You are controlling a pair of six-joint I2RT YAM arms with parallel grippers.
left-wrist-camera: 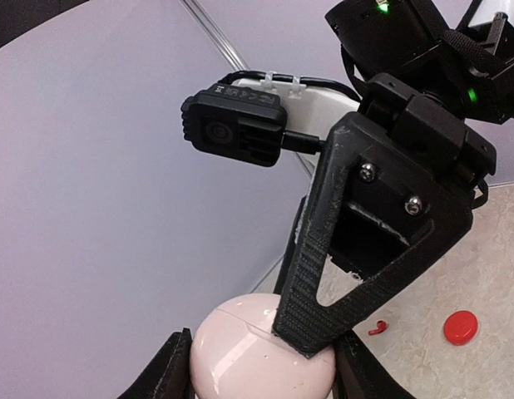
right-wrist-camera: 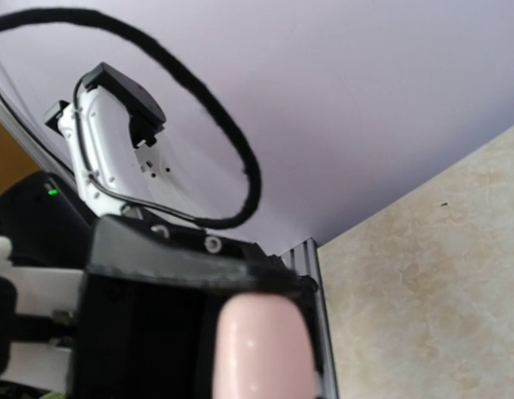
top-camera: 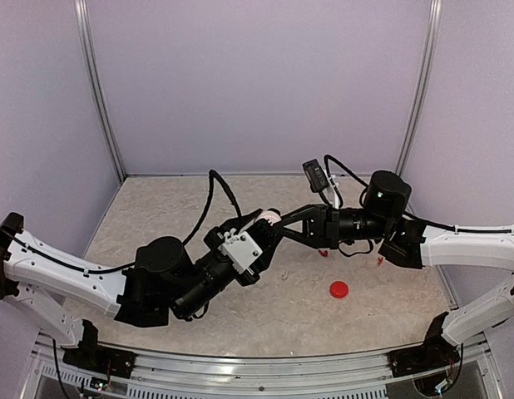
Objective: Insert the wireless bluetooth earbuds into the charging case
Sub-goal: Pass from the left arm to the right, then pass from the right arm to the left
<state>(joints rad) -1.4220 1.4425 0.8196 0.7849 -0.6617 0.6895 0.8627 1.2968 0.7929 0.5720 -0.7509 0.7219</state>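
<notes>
A pale pink rounded charging case (left-wrist-camera: 257, 362) is held off the table, its lid seam closed, with my left gripper (left-wrist-camera: 261, 370) shut on its sides. My right gripper (top-camera: 282, 219) reaches in from the right. One of its black fingers (left-wrist-camera: 323, 307) presses on the case's lid; the other finger is mostly hidden behind it. In the right wrist view the case (right-wrist-camera: 261, 349) fills the bottom centre, blurred and very close. A tiny red earbud (top-camera: 323, 253) lies on the table below the right gripper, and a second red earbud (top-camera: 380, 261) lies further right. One red earbud (left-wrist-camera: 378, 328) also shows in the left wrist view.
A small red round case (top-camera: 338, 289) sits on the beige table (top-camera: 157, 216) right of centre, seen in the left wrist view too as a red case (left-wrist-camera: 461, 327). Lilac walls close in the back and sides. Both arms meet mid-table.
</notes>
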